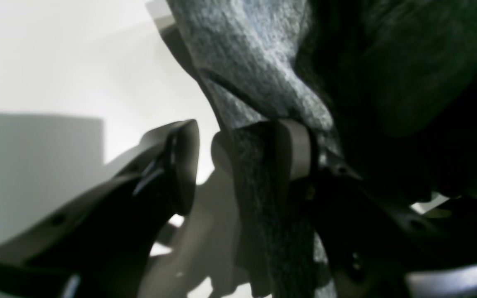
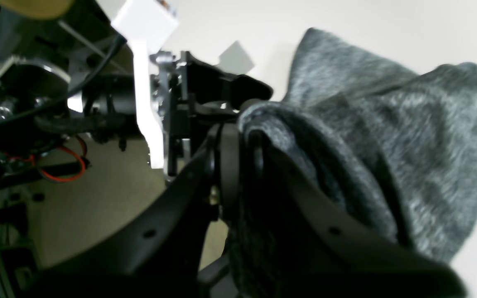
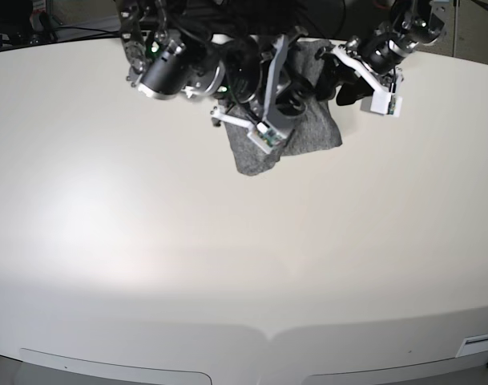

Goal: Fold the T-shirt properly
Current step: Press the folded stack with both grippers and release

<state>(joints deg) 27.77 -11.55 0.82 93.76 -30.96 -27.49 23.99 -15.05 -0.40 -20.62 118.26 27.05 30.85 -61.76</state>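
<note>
The grey T-shirt (image 3: pixel 308 136) lies bunched at the far middle of the white table (image 3: pixel 227 265), with both arms over it. My right gripper (image 2: pixel 244 132) is shut on a thick fold of the T-shirt (image 2: pixel 408 145), which spills away to the right of the fingers. My left gripper (image 1: pixel 238 136) is open. A strip of the T-shirt (image 1: pixel 246 62) hangs down against its right finger (image 1: pixel 294 149), and a gap shows between the cloth and its left finger (image 1: pixel 182 165). In the base view the left gripper (image 3: pixel 340 80) sits at the cloth's right edge.
The cloth sits close to the table's far edge, where the robot's base and cables (image 2: pixel 56 165) stand. A white camera box (image 3: pixel 385 103) hangs from the left arm to the right of the cloth. Bare table stretches toward the front.
</note>
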